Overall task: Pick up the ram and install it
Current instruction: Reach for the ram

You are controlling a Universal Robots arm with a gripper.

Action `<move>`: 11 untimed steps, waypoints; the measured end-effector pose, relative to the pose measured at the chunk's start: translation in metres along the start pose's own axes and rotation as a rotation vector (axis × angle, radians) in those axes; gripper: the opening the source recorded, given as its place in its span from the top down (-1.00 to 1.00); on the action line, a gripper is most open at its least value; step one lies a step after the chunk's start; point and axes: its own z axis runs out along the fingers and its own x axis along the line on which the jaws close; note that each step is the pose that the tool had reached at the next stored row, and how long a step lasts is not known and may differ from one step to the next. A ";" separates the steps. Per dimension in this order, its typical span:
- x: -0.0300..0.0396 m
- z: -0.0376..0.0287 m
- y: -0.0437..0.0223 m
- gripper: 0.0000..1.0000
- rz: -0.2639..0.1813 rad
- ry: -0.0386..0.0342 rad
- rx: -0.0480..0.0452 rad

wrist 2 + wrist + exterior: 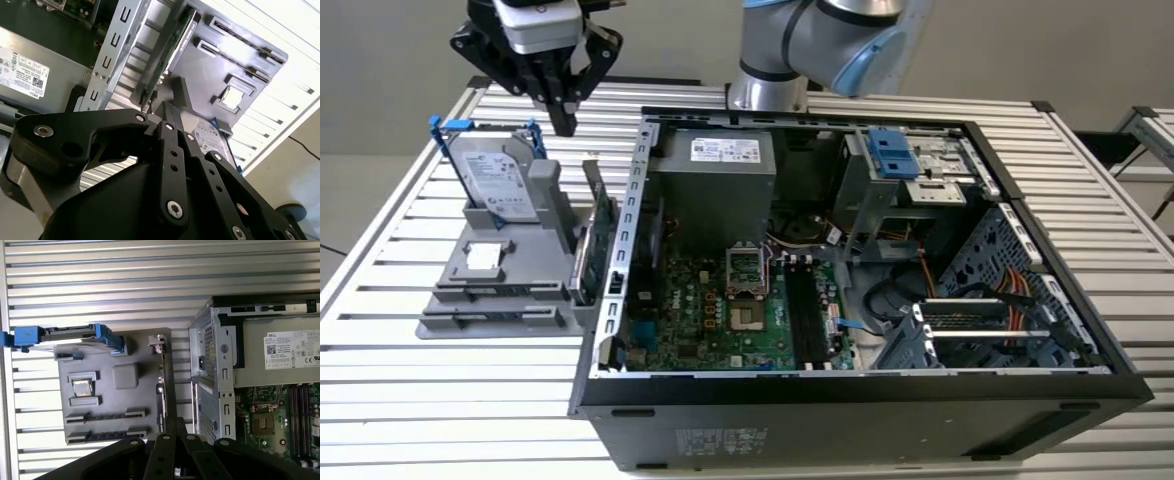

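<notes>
1. Counter [440,400]: slatted metal; carries every item below.
2. Computer case [854,420]: dark, lying on its side, open face up.
3. Arm [834,35]: grey with blue caps, rising behind the case.
4. Power supply [707,200]: grey box in the case's far corner.
5. Motherboard [707,315]: green, with long dark memory slots.
6. Fixture [494,325]: grey, just beside the case on the exterior view's left.
7. Hard drive [500,175]: silver, in a blue-clipped frame, propped upright at the fixture's far end.
8. Expansion card [162,380]: green, on edge along the fixture's case side.
9. Gripper [564,122]: black, hanging above the fixture, near the hard drive. The fingers [172,150] are pressed together, with nothing seen between them.
10. Ram: I cannot tell where it is.
</notes>
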 end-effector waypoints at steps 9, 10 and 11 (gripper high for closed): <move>0.0094 -0.0002 -0.0007 1.00 0.000 0.0000 0.0001; 0.0102 -0.0002 -0.0007 1.00 0.000 0.0000 0.0001; 0.0113 -0.0003 -0.0008 1.00 0.000 0.0000 0.0001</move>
